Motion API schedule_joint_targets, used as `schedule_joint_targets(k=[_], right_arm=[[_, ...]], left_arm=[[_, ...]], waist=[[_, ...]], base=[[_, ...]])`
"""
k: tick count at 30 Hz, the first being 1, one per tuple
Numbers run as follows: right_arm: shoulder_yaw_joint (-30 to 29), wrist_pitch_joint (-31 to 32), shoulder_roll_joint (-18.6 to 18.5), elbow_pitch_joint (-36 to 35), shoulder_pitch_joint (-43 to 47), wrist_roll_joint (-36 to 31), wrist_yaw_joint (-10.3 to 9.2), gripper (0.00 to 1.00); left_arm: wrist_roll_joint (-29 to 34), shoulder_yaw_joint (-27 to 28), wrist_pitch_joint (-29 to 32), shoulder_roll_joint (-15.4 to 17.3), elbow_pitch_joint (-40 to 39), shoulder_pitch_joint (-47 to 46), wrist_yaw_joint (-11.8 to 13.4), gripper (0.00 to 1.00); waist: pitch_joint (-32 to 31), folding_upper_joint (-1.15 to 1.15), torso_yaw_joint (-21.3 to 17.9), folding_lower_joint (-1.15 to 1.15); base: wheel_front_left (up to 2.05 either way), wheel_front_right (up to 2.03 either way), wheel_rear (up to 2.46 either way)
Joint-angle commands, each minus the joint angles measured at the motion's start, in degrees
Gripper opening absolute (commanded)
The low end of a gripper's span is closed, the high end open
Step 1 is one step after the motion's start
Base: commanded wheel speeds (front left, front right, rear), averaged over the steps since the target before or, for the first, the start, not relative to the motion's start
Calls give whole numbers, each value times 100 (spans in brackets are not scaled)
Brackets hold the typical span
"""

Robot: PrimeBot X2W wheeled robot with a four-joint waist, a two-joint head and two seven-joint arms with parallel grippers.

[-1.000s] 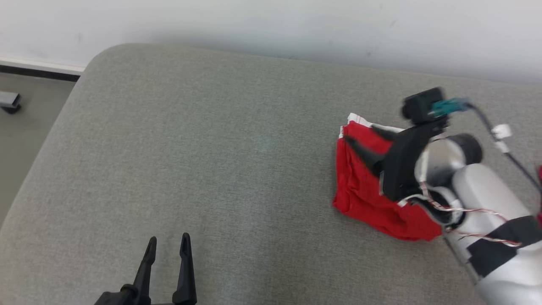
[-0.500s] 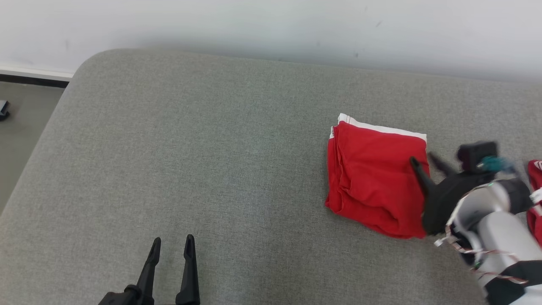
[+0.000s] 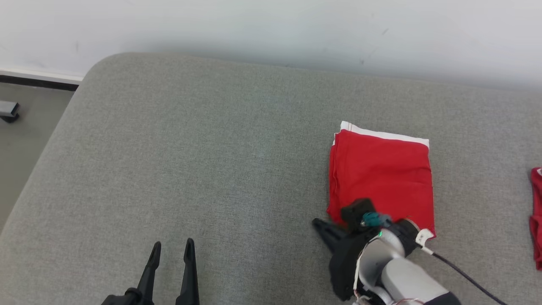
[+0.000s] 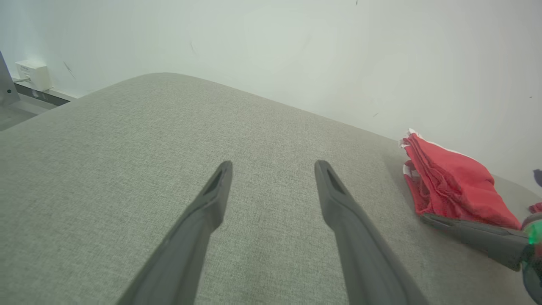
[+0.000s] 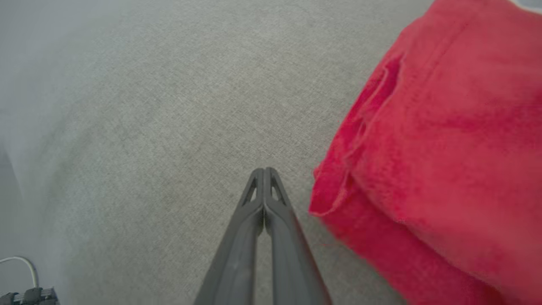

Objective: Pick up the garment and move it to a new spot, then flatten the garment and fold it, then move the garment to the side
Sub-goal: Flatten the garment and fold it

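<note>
The garment [image 3: 381,178] is red with a white edge and lies folded into a neat rectangle on the right half of the grey cushioned surface [image 3: 211,169]. It appears as a red stack [image 4: 449,186] in the left wrist view and fills the right side [image 5: 444,148] of the right wrist view. My right gripper [image 3: 319,224] sits just off the garment's near left corner, its fingers [image 5: 263,182] pressed together with nothing between them. My left gripper [image 3: 171,250] rests at the lower left, open and empty, with both fingers [image 4: 220,186] spread above bare fabric.
Another red cloth [image 3: 537,216] lies at the far right edge of the surface. A white wall [image 3: 271,29] runs behind. The surface's rounded left edge drops to a grey floor [image 3: 21,140], where a small dark object [image 3: 9,111] sits.
My right gripper has left the garment, swung down to its near left corner and shut empty. The garment stays folded in place. The head camera shifted slightly.
</note>
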Motion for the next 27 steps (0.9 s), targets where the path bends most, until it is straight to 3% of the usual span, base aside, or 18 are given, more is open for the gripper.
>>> schedule_joint_targets(k=[1, 8, 9, 10, 11, 22, 27], right_arm=[[54, -30, 47, -92, 66, 179, -16, 0], [-357, -462, 170, -732, 429, 881, -16, 0], [-488, -539, 222, -845, 538, 977, -16, 23], [-608, -617, 267, -992, 632, 1009, -15, 90], [-718, -690, 284, -1122, 704, 1003, -16, 100], [-2569, -1331, 419, -2208, 2034, 307, -15, 100], [-3122, -1378, 403, -2395, 2466, -92, -15, 100]], left_arm=[[12, 24, -15, -2, -5, 85, 14, 100], [141, 124, -15, -1, -20, 209, -17, 100], [196, 156, -15, -1, -44, 240, -31, 100], [263, 167, -14, -1, -48, 270, -70, 100], [311, 202, -15, 0, -59, 292, -72, 100], [674, 792, -15, 0, -116, 404, -207, 100], [818, 971, -15, -1, -33, 347, -262, 100]], waist=[[-89, 0, -46, 0], [-319, 0, -236, 0], [-358, 0, -296, 0], [-386, 0, -351, 0], [-426, 0, -422, 0], [-838, 0, -967, 0], [-926, 0, -1113, 0]], base=[[0, 0, 0], [0, 0, 0], [0, 0, 0], [0, 0, 0], [0, 0, 0], [0, 0, 0], [0, 0, 0]])
